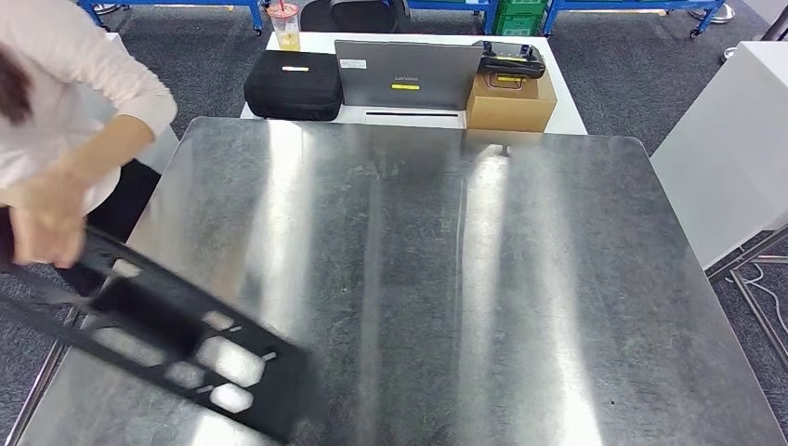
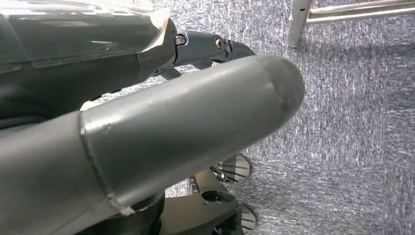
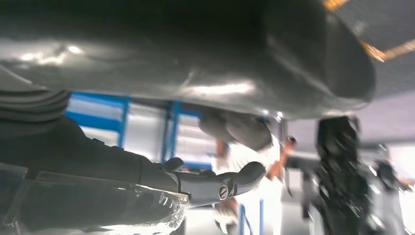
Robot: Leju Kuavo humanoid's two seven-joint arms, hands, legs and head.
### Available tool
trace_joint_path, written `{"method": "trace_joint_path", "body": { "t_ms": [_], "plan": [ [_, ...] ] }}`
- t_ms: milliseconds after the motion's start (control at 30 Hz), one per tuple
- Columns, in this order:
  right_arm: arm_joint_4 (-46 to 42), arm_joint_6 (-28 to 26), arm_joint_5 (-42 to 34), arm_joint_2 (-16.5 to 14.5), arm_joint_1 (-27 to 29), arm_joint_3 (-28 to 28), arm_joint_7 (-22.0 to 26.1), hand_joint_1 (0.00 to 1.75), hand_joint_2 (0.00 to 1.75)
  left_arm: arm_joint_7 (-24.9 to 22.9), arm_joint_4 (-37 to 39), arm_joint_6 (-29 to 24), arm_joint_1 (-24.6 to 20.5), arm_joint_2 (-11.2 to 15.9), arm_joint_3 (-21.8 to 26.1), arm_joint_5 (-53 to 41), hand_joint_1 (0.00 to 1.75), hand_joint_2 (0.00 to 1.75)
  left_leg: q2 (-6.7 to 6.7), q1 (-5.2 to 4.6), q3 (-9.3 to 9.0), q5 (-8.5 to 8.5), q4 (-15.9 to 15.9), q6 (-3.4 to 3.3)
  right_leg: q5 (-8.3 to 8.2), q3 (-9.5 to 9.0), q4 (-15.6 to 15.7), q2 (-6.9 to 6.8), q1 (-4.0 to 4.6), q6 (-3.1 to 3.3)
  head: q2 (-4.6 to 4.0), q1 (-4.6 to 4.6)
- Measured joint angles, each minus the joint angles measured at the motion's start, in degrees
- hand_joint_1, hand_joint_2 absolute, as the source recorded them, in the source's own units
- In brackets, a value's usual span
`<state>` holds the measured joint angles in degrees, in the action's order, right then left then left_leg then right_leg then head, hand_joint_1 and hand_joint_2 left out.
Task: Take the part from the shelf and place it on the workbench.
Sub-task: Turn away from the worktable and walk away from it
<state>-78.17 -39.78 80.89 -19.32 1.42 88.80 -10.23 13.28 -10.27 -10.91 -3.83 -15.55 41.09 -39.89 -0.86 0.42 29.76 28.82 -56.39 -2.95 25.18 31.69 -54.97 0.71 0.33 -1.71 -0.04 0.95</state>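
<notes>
A flat black part with several cutouts lies tilted over the front left corner of the steel workbench. A person in a pale top grips its far end with a hand at the table's left edge. My left hand hangs over grey carpet, its thick thumb and dark fingers stretched out with nothing in them. My right hand is seen in a blurred view, its fingers held apart from the thumb and holding nothing.
Behind the workbench a white table carries a black case, a grey laptop, a cardboard box with a controller on top, and a drink cup. A white cabinet stands at the right. A metal leg rises from the carpet.
</notes>
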Motion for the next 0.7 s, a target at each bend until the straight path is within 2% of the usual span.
{"method": "trace_joint_path", "body": {
  "t_ms": [167, 400, 600, 700],
  "plan": [
    [8.2, 0.0, -3.1, -0.1, -1.0, 0.0, -3.8, 0.0, 0.0, 0.6, 0.0, 0.8, 0.0, 0.0, 0.0, -0.8, 0.0, 0.0, 0.01, 0.02, -0.04, 0.03, 0.0, 0.05, 0.0, -0.02, 0.0, 0.01, 0.01, 0.0, 0.0, 0.0],
    [21.2, 0.0, -2.5, 1.6, -2.4, -0.1, -7.2, 0.0, 0.0, 1.6, 0.0, 1.8, 0.0, 0.4, 0.0, -2.3, 0.0, 0.0, 0.01, 0.07, -0.05, 0.03, 0.0, 0.05, 0.0, -0.07, 0.0, 0.01, 0.03, 0.0, 0.0, -0.01],
    [31.2, 0.0, -1.8, 4.1, -3.9, -0.4, -8.3, 0.0, 0.0, 1.8, 0.0, 1.9, 0.0, 1.0, 0.0, -5.5, 0.0, 0.0, 0.01, 0.07, -0.07, 0.02, 0.0, 0.05, 0.0, -0.09, 0.0, 0.02, 0.03, 0.0, 0.0, -0.02],
    [35.9, 0.0, -2.4, 5.2, -4.9, -0.4, -6.8, 0.0, 0.0, 1.8, 0.0, 2.3, -0.1, 1.4, 0.0, -7.2, 0.0, 0.0, 0.01, 0.07, -0.09, 0.02, 0.0, 0.06, 0.0, -0.1, 0.0, 0.02, 0.03, 0.0, 0.0, -0.02]
  ]
}}
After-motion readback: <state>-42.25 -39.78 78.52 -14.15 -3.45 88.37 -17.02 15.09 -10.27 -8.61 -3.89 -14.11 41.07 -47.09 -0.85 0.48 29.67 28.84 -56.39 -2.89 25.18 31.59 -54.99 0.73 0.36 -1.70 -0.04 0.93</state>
